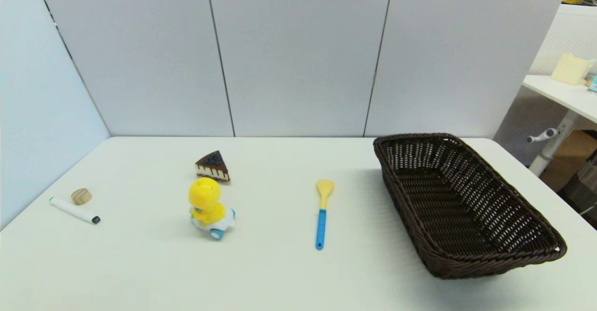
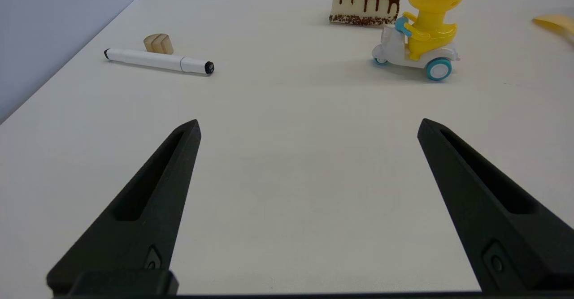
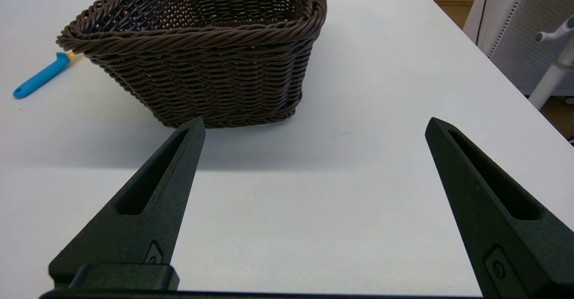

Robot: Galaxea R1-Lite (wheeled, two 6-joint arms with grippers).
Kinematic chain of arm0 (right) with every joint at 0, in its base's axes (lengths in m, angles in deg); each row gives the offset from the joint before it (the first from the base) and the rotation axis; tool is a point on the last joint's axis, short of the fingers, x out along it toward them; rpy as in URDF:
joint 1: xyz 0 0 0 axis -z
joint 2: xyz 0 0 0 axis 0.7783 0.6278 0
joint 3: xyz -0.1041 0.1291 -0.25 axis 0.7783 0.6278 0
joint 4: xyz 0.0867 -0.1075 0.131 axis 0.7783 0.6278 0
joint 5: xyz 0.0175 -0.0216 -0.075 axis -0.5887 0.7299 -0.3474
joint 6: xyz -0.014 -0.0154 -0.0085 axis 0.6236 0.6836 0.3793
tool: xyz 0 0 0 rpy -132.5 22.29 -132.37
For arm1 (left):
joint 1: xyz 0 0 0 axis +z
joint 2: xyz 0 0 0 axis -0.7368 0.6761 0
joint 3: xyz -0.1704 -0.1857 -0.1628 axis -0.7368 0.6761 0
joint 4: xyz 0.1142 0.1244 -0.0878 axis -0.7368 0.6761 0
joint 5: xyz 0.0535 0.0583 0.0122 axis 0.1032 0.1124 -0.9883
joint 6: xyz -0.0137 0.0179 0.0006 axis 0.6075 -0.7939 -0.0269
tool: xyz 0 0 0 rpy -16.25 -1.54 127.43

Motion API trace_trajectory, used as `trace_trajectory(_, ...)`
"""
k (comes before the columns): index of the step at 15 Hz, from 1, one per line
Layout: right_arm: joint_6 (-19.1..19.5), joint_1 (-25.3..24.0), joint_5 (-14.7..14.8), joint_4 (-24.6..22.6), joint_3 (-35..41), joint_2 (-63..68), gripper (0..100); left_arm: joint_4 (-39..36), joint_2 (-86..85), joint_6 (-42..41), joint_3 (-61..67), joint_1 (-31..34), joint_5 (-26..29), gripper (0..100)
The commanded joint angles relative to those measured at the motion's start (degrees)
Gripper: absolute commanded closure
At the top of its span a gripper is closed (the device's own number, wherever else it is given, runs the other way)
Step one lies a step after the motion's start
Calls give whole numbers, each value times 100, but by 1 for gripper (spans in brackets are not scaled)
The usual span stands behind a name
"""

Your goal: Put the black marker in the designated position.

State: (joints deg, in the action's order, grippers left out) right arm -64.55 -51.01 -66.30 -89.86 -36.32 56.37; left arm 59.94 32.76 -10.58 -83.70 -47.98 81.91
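Note:
The black marker (image 1: 74,210) (image 2: 158,60), a slim white pen with a small black tip, lies flat near the table's left edge. My left gripper (image 2: 308,126) hovers open over bare table short of it, nothing between its fingers. My right gripper (image 3: 315,124) is open too, low over the table in front of the near end of the dark wicker basket (image 3: 202,48). Neither arm shows in the head view.
A small round wooden block (image 1: 81,196) (image 2: 158,43) sits just behind the marker. A yellow duck toy on wheels (image 1: 209,207) (image 2: 421,30), a cake slice (image 1: 212,166) (image 2: 364,3) and a yellow-and-blue spoon (image 1: 322,210) lie mid-table. The basket (image 1: 461,203) fills the right side.

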Motion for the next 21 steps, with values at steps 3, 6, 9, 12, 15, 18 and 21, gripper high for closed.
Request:
trace_trajectory(3,0,-1,-2,-1,0,7,0,2,10,-1,0,0,5,0)
trace_trajectory(6,0,-1,-2,-1,0,7,0,2,10,-1,0,0,5,0)
trace_trajectory(9,0,-1,-2,-1,0,7,0,2,10,-1,0,0,5,0)
trace_trajectory(12,0,-1,-2,-1,0,7,0,2,10,-1,0,0,5,0)
trace_trajectory(15,0,-1,-2,-1,0,7,0,2,10,-1,0,0,5,0)
trace_trajectory(18,0,-1,-2,-1,0,7,0,2,10,-1,0,0,5,0)
trace_trajectory(21,0,-1,-2,-1,0,7,0,2,10,-1,0,0,5,0)
